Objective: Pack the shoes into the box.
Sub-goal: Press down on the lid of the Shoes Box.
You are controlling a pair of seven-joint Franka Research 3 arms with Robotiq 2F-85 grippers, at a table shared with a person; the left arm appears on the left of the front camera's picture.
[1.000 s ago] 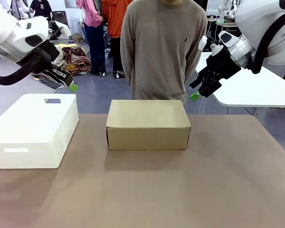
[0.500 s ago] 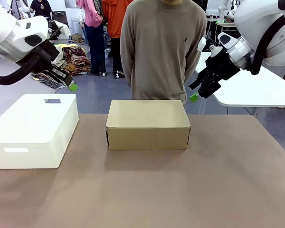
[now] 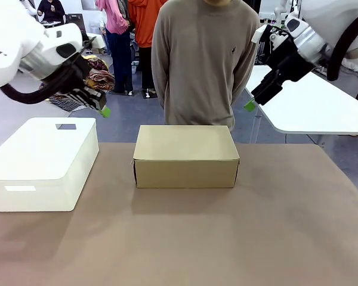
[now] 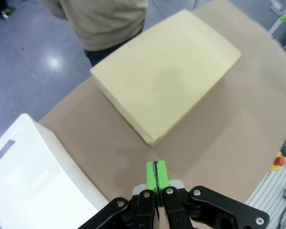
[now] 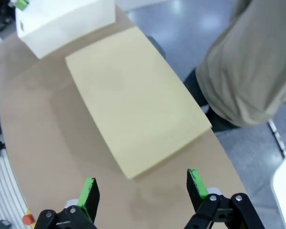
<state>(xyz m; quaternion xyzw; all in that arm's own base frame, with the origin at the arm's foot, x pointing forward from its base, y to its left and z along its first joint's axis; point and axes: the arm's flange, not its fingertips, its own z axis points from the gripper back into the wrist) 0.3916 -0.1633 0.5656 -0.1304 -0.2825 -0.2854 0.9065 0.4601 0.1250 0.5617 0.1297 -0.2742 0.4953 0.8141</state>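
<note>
Showing the box (image 4: 167, 83) lidded, left wrist view reveals left hand (image 4: 156, 174) pinched.

Left arm comes in from nine o'clock in the front view, held high, wrist angled down toward four o'clock. The left gripper (image 3: 105, 111) has its green pads pressed flat together, nothing between them; in its own wrist view the left gripper (image 4: 156, 174) shows the two pads as one closed strip. Right arm enters from two o'clock, raised, forearm pointing toward seven o'clock. The right gripper (image 5: 143, 188) stands spread wide, empty, and in the front view its green tip (image 3: 249, 106) hangs in the air.
</note>
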